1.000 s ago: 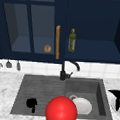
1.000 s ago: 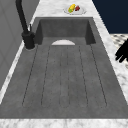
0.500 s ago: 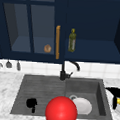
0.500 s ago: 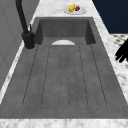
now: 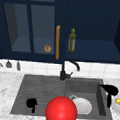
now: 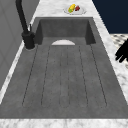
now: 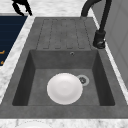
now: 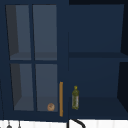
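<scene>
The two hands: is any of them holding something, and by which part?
Nothing is held. The left hand hangs over the drainboard; the right hand over the sink's right edge.

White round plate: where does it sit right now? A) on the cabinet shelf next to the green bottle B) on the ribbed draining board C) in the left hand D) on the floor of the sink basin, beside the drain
D: the white round plate lies flat on the floor of the dark grey sink basin, next to the round drain, with neither hand on it.
</scene>
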Tool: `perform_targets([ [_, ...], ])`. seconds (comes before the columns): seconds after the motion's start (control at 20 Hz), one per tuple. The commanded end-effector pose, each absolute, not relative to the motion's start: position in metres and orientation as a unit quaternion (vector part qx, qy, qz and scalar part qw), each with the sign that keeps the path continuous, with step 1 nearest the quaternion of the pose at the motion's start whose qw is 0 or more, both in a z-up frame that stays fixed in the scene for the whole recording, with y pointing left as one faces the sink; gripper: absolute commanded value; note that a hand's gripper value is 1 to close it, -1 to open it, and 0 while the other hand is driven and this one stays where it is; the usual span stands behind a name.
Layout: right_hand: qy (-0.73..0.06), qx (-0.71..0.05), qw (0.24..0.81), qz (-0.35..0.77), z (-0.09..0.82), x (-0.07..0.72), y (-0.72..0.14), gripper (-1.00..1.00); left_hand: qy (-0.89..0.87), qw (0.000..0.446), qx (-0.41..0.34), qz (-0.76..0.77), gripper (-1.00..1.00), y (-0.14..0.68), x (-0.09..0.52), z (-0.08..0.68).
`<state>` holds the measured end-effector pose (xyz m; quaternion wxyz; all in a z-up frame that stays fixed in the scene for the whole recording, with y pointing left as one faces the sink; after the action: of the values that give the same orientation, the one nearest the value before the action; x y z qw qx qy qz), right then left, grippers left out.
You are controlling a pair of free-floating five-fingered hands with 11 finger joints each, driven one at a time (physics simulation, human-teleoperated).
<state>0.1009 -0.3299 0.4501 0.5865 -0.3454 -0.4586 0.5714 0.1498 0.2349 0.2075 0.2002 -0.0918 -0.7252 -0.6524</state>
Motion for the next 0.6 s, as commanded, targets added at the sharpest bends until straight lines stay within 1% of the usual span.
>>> perform_targets([
  [0.0,-0.446,-0.388,0.561,0.579,0.461,0.094,-0.314,-1.00,-0.725,0.200,-0.092,-0.652,0.00,0.235,0.150,0.207],
  [0.55,-0.429,-0.437,0.522,0.594,0.478,0.092,-0.263,-1.00,-0.725,0.200,-0.092,-0.652,0.00,0.235,0.150,0.207],
])
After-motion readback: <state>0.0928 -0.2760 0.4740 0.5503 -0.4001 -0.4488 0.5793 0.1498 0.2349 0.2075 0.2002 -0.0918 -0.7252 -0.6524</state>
